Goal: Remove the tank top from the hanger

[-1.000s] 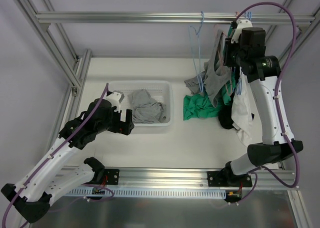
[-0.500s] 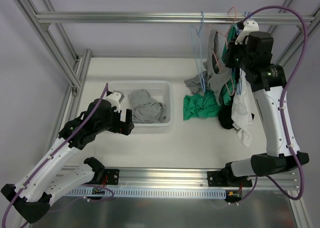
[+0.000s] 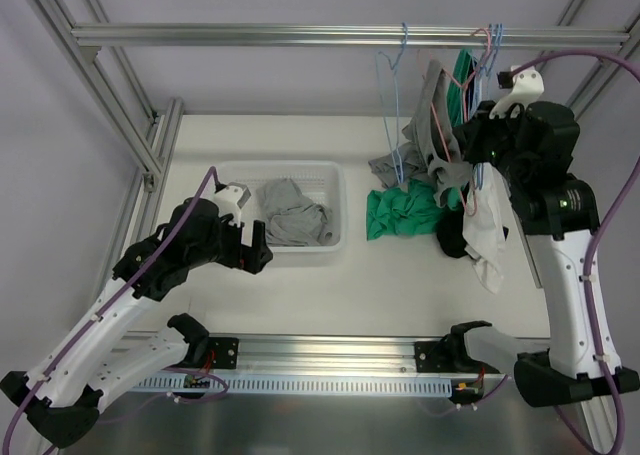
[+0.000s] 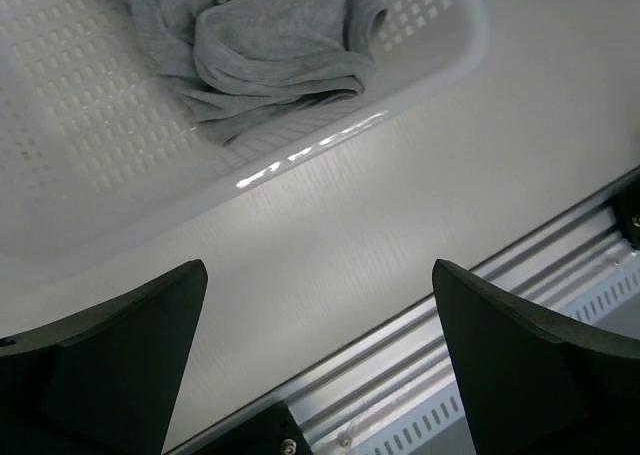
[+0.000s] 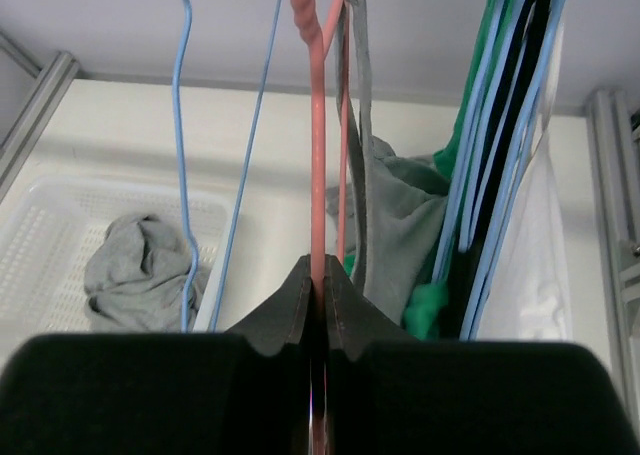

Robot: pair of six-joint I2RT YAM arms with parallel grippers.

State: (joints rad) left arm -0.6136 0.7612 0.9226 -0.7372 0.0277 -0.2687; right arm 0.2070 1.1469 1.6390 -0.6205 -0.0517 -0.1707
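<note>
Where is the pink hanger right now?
In the right wrist view the pink hanger runs up centre frame, pinched in the right tool, between a blue hanger at left and the grey tank top at right.

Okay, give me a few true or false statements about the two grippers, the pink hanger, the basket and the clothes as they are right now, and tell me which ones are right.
1. The right gripper is shut on the pink hanger. True.
2. The left gripper is holding a grey garment. False: its jaws are wide open with nothing between them, over bare table beside the basket.
3. The basket is empty. False: a crumpled grey garment lies in it.
4. A green garment lies on the table to the right of the basket. True.
5. The grey tank top lies flat on the table. False: it hangs beside the pink hanger.
</note>
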